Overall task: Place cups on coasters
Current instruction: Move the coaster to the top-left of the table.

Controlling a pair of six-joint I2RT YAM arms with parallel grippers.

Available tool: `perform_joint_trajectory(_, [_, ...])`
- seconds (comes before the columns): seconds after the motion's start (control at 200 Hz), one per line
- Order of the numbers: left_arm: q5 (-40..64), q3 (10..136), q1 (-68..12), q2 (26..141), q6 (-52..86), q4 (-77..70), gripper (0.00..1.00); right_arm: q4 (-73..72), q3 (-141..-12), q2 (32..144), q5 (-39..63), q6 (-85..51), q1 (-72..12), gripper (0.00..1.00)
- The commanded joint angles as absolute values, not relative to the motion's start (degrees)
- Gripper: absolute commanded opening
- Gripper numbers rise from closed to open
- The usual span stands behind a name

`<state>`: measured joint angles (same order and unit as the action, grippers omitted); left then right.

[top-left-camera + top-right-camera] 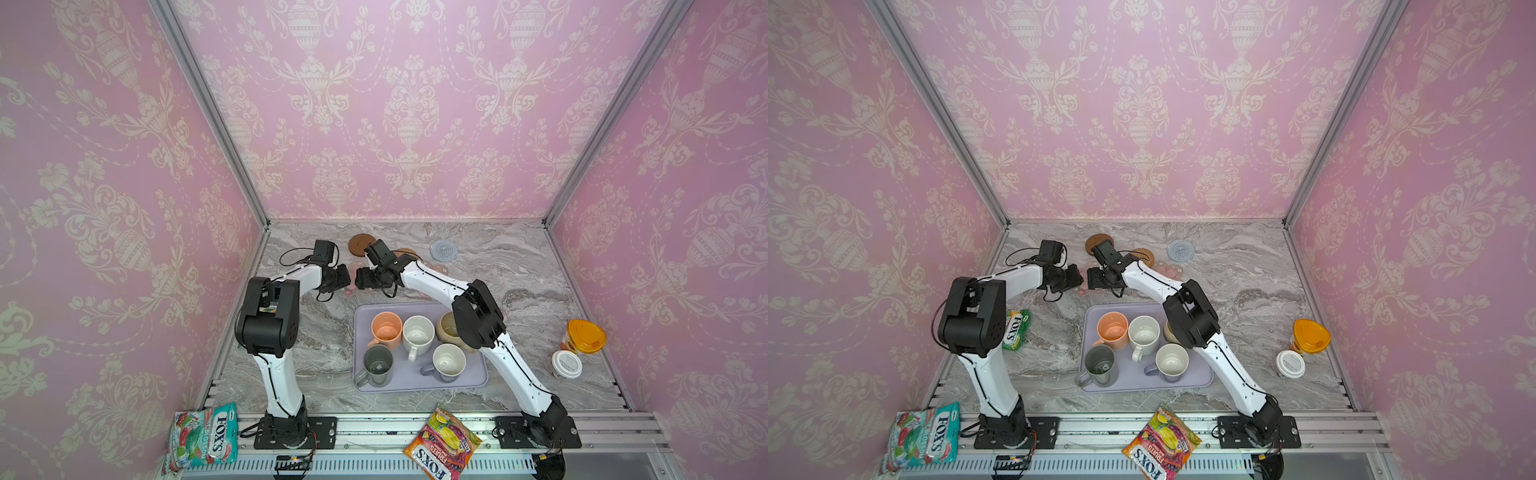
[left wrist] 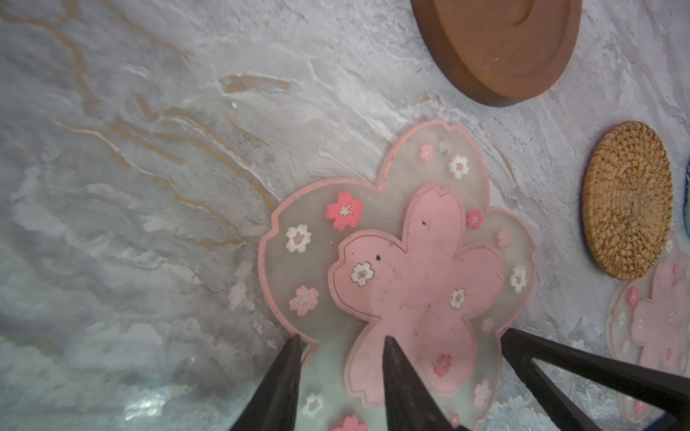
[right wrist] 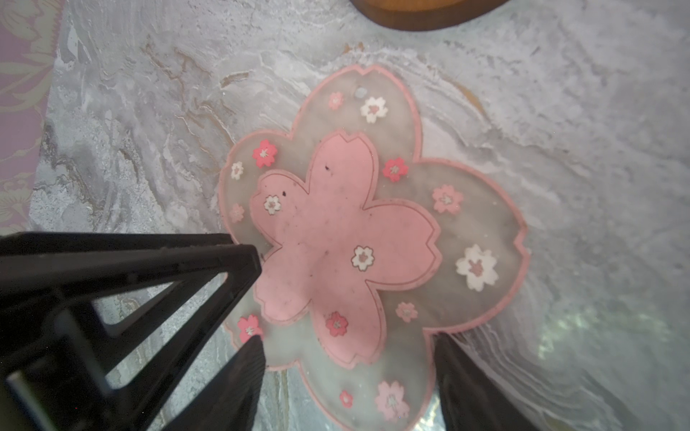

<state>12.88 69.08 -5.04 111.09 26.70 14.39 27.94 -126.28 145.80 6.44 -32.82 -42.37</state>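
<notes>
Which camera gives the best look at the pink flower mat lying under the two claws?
The right wrist view: the flower coaster fills the frame, nearly whole. The left wrist view shows it with one petal cut off. In both top views only pink slivers show.

We count one lavender tray (image 1: 405, 376) carrying five mugs: one peach-orange mug (image 1: 386, 328), one speckled white mug (image 1: 418, 332), one beige mug (image 1: 444, 330), one dark grey-green mug (image 1: 378, 365) and one lavender mug (image 1: 449, 361). Beyond the tray, toward the back wall, we count five coasters: one brown disc coaster (image 1: 359, 244), one rattan coaster (image 2: 627, 201), one pale blue knitted coaster (image 1: 444, 249), one pink-flower coaster (image 2: 395, 261) and a second pink-flower coaster (image 2: 653, 328). Right of the tray we count two containers: one orange-lidded container (image 1: 586, 334) and one white-lidded jar (image 1: 566, 364). We count three Fox's candy bags: one green bag (image 1: 1016, 330) left of the tray, and one teal bag (image 1: 928, 432) and one fruits bag (image 1: 1163, 446) in front of it.
</notes>
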Motion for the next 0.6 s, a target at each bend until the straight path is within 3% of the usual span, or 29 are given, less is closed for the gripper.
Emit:
perform_joint_trajectory(0.0, [13.54, 69.27, -5.36, 111.81, 27.07, 21.37, 0.40, 30.93, -125.16, 146.10, 8.77, -32.49, -44.13, 0.74])
perform_joint_trajectory(0.23, [11.92, 71.91, -5.32, 110.94, 25.74, 23.91, 0.57, 31.76, -124.33, 143.79, 7.83, -31.74, -42.30, 0.75])
perform_joint_trajectory(0.595, [11.75, 75.49, -5.36, 107.36, 23.66, 27.28, 0.60, 27.98, -114.02, 134.98, 5.90, -30.60, -39.02, 0.75])
